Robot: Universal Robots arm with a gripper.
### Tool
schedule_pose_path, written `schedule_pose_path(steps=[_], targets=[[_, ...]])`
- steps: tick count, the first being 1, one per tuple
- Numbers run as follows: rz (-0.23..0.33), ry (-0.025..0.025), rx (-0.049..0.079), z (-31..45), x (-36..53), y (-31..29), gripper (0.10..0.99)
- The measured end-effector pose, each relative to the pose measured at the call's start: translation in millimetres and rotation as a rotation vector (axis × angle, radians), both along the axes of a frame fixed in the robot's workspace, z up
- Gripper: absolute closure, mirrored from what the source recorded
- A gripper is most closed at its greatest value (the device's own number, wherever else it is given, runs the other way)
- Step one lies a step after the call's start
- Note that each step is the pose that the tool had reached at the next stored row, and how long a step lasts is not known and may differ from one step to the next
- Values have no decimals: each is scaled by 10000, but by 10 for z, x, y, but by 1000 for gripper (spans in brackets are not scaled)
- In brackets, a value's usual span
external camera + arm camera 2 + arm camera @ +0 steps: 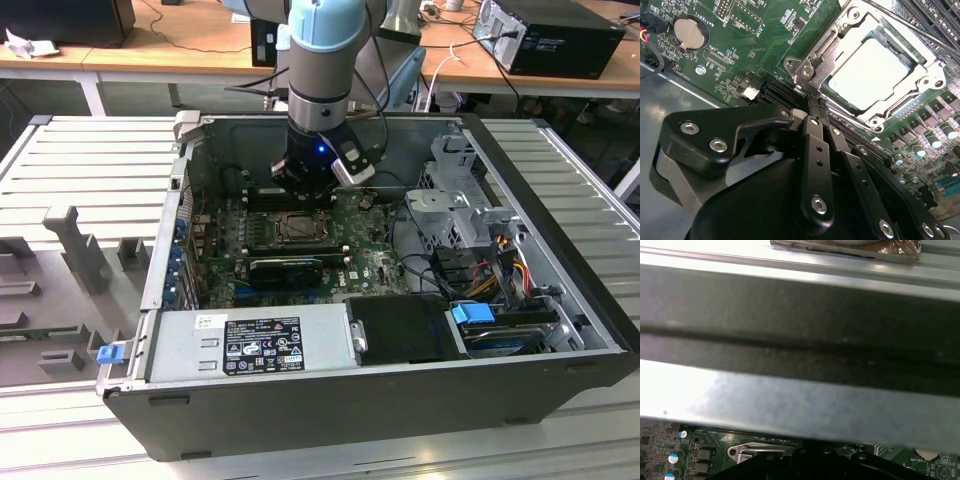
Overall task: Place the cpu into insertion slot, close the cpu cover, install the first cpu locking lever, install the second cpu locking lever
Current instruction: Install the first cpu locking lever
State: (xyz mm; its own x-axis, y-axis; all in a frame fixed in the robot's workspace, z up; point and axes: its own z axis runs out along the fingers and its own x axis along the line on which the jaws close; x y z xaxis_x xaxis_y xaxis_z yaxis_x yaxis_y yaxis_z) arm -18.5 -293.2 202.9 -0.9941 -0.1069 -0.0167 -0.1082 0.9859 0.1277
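Pale silver cpu [871,70] is seated in the insertion slot [297,229], with the cpu cover [905,97] closed over it.
The hand [816,102], fingers pressed together, is poised at the cover's corner; lever locking cannot be judged.

Even indoor light, glare on the cpu [871,74], close gripper [816,107] perhaps slightly soft

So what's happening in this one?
A robot arm reaches into an open computer case, its pincer shut with nothing in it, the tips at the edge of the insertion slot. The cpu already sits in the slot with the cpu cover closed over it. A thin lever runs alongside.
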Motion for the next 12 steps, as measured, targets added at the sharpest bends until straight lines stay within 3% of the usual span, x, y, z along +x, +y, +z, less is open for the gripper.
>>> schedule_pose_path(steps=[6,9,12], targets=[[3,-3,-3,18,1,2,980],[4,0,-218,3,1,2,980],[3,-3,-227,-19,2,6,980]])
